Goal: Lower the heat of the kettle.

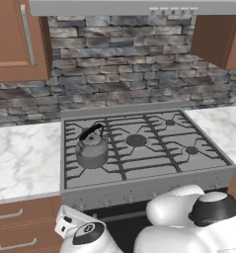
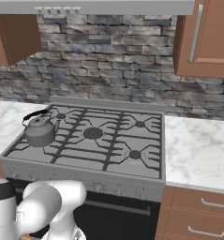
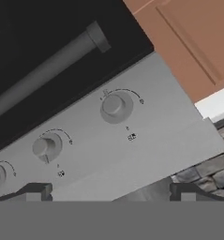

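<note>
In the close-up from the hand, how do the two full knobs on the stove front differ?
The nearer knob sits closer to the wooden drawer; the other knob sits further along the panel. The nearer knob's pointer aims toward the oven handle; the other knob's pointer aims the opposite way. Both are round, grey, with arc markings.

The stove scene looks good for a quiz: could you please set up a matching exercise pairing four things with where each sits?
Things:
1. kettle
2. oven handle
3. knobs
4. range hood

Places:
A. on the stove's grey front panel
B. across the dark oven door
C. above the stone wall, at the top
D. on the front left burner

Pairs: 1-D, 2-B, 3-A, 4-C
</note>
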